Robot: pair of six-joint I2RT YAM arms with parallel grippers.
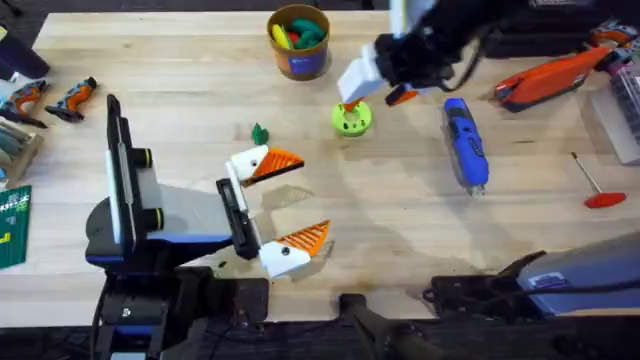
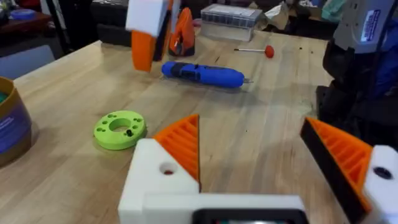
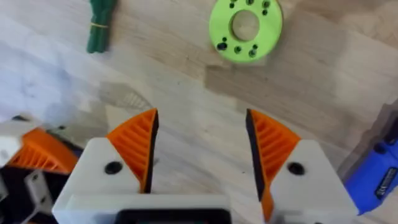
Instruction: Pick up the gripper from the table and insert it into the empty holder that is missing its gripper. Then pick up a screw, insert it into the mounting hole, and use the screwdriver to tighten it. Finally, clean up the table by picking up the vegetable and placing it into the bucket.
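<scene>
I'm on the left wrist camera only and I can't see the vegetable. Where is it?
Observer: The vegetable lies loose, left of the green ring in the overhead view, apart from it.
Operator: Is the right gripper carrying anything?
Observer: No. The right gripper is open and empty, near the ring.
Operator: What's inside the bucket?
Observer: The bucket already holds yellow, red and green pieces.

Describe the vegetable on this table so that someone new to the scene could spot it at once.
Start at the round orange-yellow bucket with a dark blue band at the table's far edge, then come toward the arms' bases to the lime-green plastic ring with holes. Left of that ring lies the vegetable: a small dark green leafy bundle, darker and far smaller than the ring.
</scene>
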